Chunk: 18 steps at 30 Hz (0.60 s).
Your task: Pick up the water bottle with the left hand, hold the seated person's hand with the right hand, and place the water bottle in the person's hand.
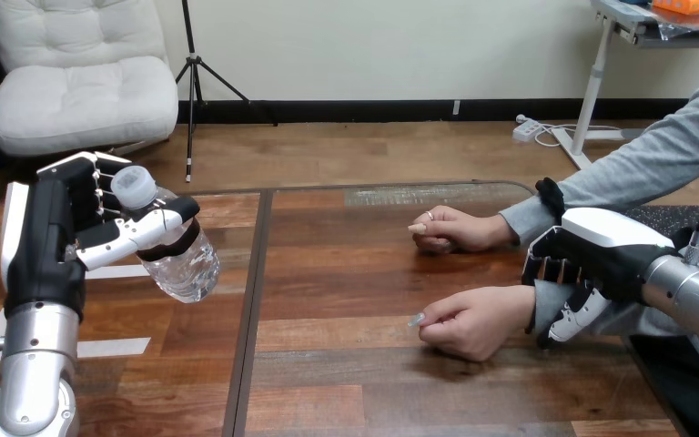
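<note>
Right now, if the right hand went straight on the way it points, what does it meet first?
Likely the person's nearer hand: the right hand sits at that arm's sleeve, pointing left along it, so the hand is next in line. Height is unclear; it might pass over it.

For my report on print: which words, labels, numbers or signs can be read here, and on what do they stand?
No text can be read.
Clear plastic water bottle with white cap, in the left hand: no legible label.
White tape strips on the brown wooden table: blank.
</note>
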{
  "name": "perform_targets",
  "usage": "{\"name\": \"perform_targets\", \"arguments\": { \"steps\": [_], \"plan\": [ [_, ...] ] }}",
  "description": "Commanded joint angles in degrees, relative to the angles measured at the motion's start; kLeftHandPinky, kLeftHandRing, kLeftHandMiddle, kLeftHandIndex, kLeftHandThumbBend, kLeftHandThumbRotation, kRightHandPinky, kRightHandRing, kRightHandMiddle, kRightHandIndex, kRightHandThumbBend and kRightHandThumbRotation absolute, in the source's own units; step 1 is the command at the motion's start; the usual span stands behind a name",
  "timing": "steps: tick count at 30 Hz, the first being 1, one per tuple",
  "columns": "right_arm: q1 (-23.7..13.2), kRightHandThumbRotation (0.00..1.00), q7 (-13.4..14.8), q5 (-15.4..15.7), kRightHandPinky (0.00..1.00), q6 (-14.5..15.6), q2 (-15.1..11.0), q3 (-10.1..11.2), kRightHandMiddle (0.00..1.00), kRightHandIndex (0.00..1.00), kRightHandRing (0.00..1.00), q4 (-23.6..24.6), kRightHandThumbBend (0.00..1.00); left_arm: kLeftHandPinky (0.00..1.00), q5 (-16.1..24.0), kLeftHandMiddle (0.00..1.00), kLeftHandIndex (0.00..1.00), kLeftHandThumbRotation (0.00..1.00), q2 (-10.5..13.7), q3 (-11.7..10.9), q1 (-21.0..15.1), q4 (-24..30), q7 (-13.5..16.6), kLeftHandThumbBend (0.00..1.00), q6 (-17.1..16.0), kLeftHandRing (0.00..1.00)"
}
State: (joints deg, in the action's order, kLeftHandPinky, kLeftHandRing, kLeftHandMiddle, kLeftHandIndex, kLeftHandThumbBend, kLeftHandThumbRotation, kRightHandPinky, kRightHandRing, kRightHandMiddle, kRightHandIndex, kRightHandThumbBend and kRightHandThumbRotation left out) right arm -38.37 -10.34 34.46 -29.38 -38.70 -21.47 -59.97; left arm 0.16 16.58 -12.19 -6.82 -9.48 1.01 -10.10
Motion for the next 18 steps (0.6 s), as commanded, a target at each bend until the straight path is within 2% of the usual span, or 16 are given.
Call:
{"name": "perform_targets", "arguments": {
  "steps": [1,9,18],
  "plan": [
    [-2.01,0.0,1.53,-1.11,0.39,-0.84,-1.42,1.5,0.48,0.52,0.42,0.15,0.86,0.32,-0.57,0.4,0.4,0.0,0.12,-0.66,-2.51,4.33,0.2,0.74,-0.58,0.37],
    [-2.13,0.0,1.72,-0.92,0.39,-1.16,-1.53,1.26,0.48,0.52,0.42,-0.03,0.82,0.32,-0.4,0.4,0.4,0.0,0.13,-0.69,-2.58,4.17,0.38,0.74,-0.68,0.37],
    [-2.22,0.0,2.34,-0.44,0.39,-1.56,-1.61,0.92,0.47,0.51,0.42,-0.31,0.82,0.32,0.07,0.4,0.4,0.0,0.41,-0.6,-2.52,3.53,0.33,0.75,-2.21,0.37]
  ]
}}
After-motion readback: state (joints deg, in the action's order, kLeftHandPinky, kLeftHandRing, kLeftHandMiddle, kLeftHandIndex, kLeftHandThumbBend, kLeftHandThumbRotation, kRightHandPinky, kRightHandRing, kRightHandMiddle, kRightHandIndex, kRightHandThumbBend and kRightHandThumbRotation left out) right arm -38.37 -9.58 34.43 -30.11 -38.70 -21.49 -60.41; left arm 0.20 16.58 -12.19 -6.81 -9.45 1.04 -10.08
